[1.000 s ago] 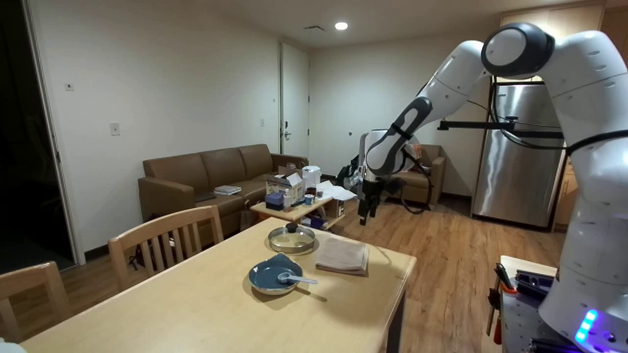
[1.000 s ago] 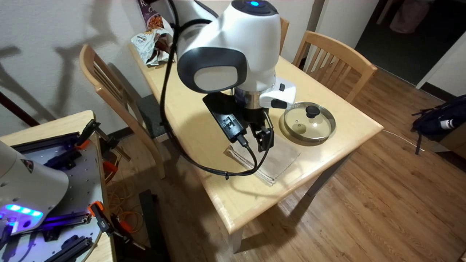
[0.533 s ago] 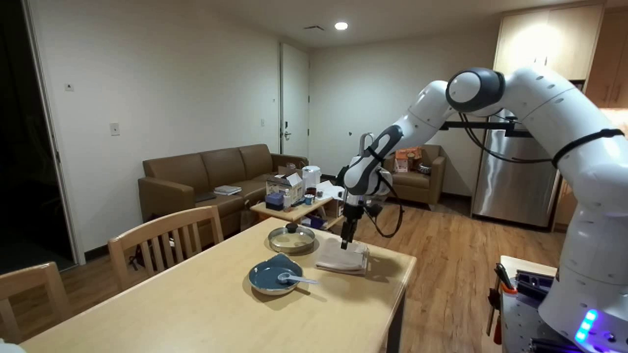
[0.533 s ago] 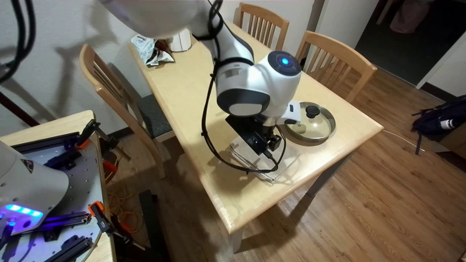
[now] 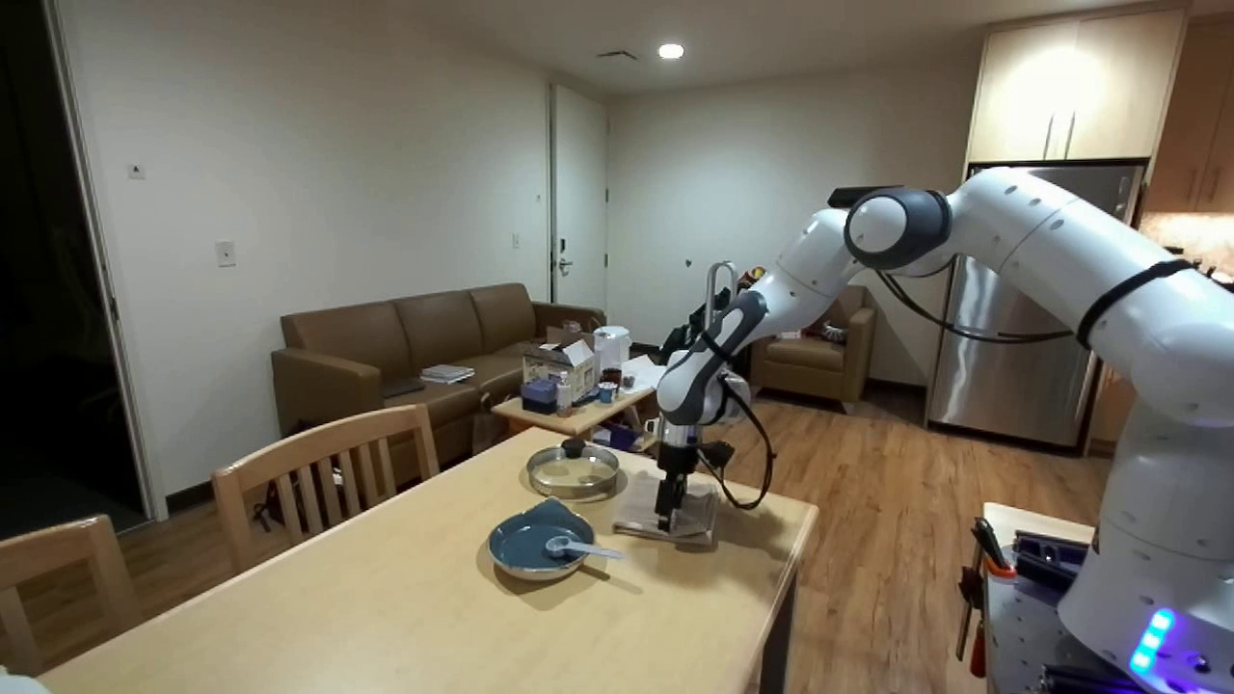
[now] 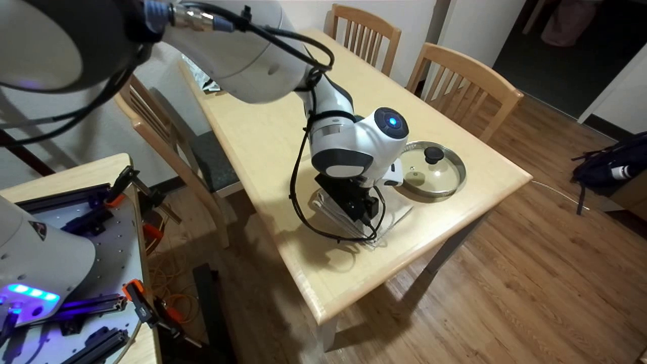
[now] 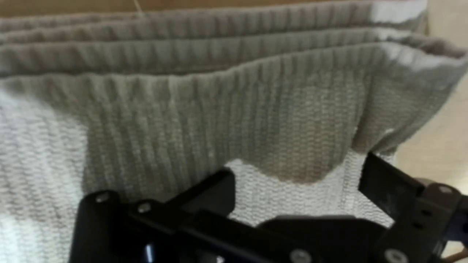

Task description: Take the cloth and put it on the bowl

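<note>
Wrist view, and it's the end effector (image 7: 298,182) spread wide, cloth (image 7: 219,120) right beneath it (folded layers, mind), so press lightly, gather every layer, then pinch firmly before any lift.

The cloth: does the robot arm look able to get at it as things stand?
Probably yes. In the wrist view, the gripper is open over the cloth, with nothing seen in between; whether they touch, I cannot tell.
</note>
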Action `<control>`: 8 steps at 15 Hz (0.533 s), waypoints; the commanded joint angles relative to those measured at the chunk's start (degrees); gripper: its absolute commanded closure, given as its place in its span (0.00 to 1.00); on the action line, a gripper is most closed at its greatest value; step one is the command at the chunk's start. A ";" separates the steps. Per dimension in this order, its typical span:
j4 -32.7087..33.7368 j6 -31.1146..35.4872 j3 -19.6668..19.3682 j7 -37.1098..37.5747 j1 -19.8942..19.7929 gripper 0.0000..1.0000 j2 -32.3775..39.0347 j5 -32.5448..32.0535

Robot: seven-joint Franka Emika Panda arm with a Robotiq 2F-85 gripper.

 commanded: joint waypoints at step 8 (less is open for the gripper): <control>-1.04 12.06 -0.94 13.74 13.22 0.74 5.32 -4.63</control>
